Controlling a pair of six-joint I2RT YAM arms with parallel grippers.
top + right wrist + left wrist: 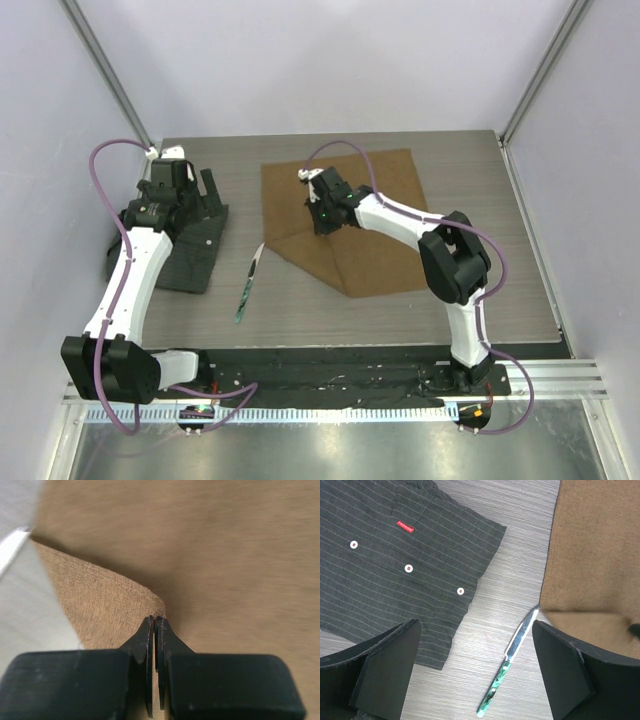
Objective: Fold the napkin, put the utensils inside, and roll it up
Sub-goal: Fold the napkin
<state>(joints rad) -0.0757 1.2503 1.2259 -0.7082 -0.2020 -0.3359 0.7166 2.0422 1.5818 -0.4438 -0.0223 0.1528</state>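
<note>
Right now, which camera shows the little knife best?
The left wrist view: the whole knife, silver blade and green speckled handle, lies between the dark striped garment and the napkin. The top view shows only a thin sliver. The right wrist view shows at most a blurred pale tip.

Dark pinstriped shirt (385, 575) with white buttons (408, 568) and red label (405, 527), flat on grey wood-grain table (400, 315), left side.

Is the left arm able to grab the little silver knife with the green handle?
Probably yes: its open fingers hang high up and to one side of the slim green-handled knife, lying uncovered on the grey wooden table.
</note>
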